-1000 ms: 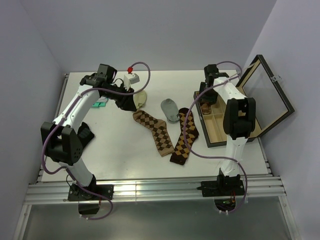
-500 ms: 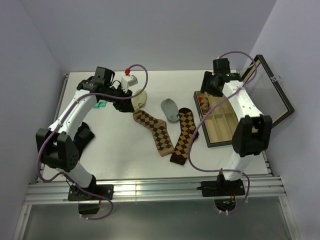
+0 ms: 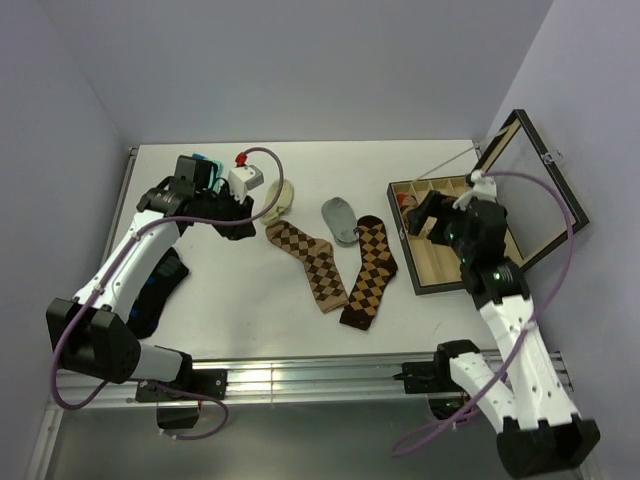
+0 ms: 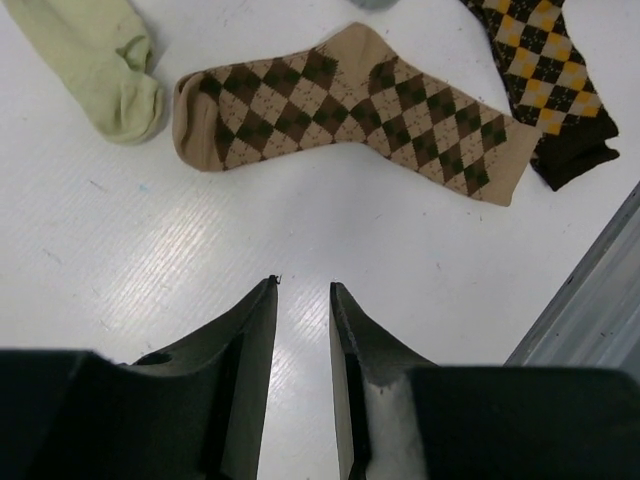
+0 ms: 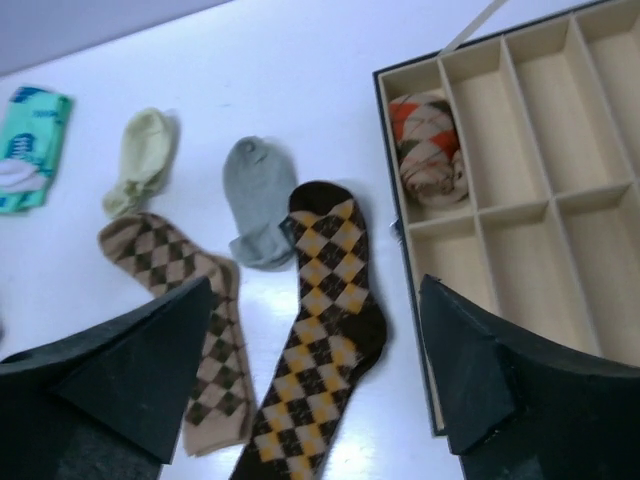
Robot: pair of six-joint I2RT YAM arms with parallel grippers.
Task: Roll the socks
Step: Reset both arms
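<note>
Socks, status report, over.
Left gripper barely open, right gripper wide, both empty. Tan sock, dark brown sock flat, unrolled; red-orange sock rolled in box. Gray sock beside its toe.

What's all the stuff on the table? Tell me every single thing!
Tan sock: one, tan with brown diamonds, flat mid-table.
Dark sock: one, brown with yellow-tan diamonds, flat beside the tan one.
Rolled sock: one, orange and tan, in a box compartment.
Grey sock: one, grey, at the dark sock's far end.
Green sock: one, pale green, by the tan sock's far end.
Packet: one, teal, far left.
Dark cloth: one, black, left edge.
Box: one, black outside, tan inside, lid open, right side.
Table: one, white.
Left arm: white and black, jaws slightly open, empty.
Right arm: same colours, jaws wide open, empty.
</note>
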